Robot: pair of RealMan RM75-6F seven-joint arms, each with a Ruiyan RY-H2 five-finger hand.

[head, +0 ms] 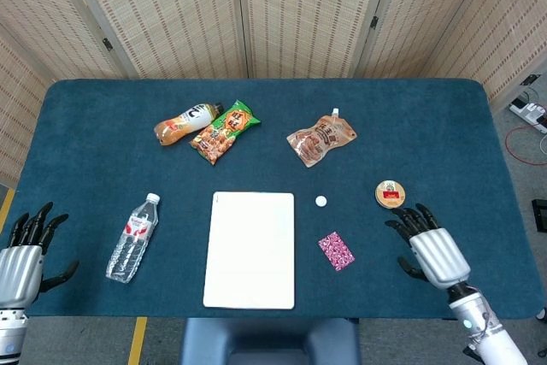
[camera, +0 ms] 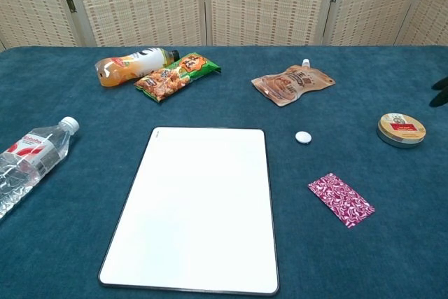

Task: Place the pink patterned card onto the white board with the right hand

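The pink patterned card [head: 336, 250] [camera: 341, 199] lies flat on the blue table, just right of the white board [head: 250, 250] [camera: 198, 208]. The board is bare. My right hand [head: 430, 245] is open above the table to the right of the card, palm down, fingers spread, holding nothing. Only dark fingertips [camera: 441, 92] of it show at the chest view's right edge. My left hand [head: 26, 250] sits open at the table's near left edge, far from the board.
A water bottle [head: 132, 238] lies left of the board. A small white cap [head: 320, 201] and a round tin [head: 390, 194] sit beyond the card. At the back lie a drink bottle [head: 185, 122], a green snack bag [head: 226, 132] and a brown pouch [head: 321, 138].
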